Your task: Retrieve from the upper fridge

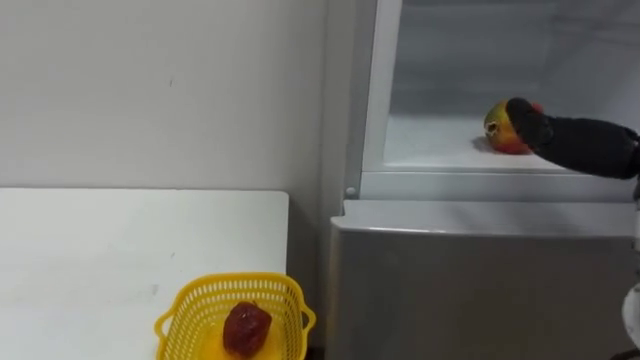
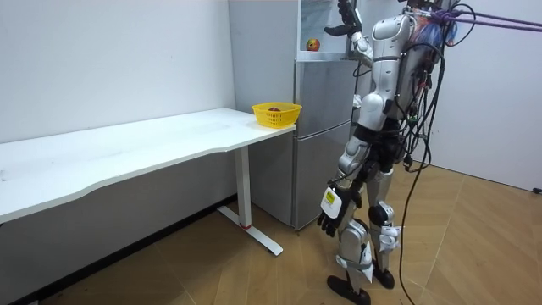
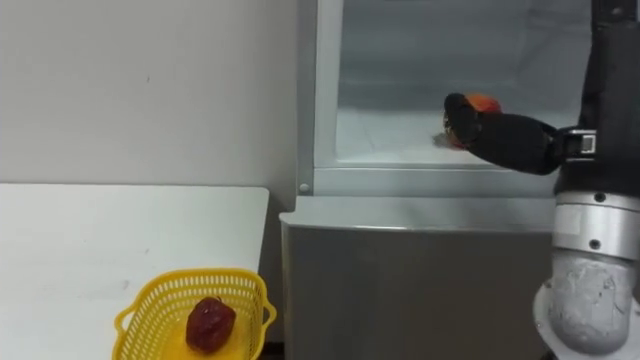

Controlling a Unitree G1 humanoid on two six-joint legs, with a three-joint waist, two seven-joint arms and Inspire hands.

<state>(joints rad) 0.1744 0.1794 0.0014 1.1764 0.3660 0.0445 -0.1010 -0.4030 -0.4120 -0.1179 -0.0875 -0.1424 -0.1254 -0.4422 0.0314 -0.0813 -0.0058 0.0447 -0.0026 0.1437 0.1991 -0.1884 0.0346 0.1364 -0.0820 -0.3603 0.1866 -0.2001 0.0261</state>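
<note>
Robot stands close up to the fridge (image 1: pixel 470 290), facing it, beside the end of the white worktop (image 1: pixel 100 250). The upper compartment is open, and its white shelf (image 1: pixel 430 148) is bare apart from one thing.

Task's thing: a round red-and-yellow fruit (image 1: pixel 497 125). It sits on that shelf, towards the left side, and is not lifted.

Right hand (image 1: pixel 535 128): the arm is raised and reaches into the upper compartment. The fingers are stretched out along the near right side of the fruit, touching it or just beside it. They do not look curled round it, and in the room view they stand spread with the thumb out. My reading is that it has no hold on the fruit yet.

Left hand (image 2: pixel 330 222): hangs by the thigh, fingers relaxed, holding nothing.

Yellow basket (image 1: pixel 185 300): on the worktop corner nearest the fridge. One dark red lumpy item (image 1: pixel 247 328) lies in its bottom. I cannot tell what it is.

Progress, as I judge it:
- Done: the compartment is open and the hand is at the fruit.
- Left: close the fingers on the fruit, lift it off the shelf and bring it out over the sill.
- The basket looks the likely place to put it, though the task line does not say so.

Overall this is the early middle of the job, with the grasp itself yet to come.
</note>
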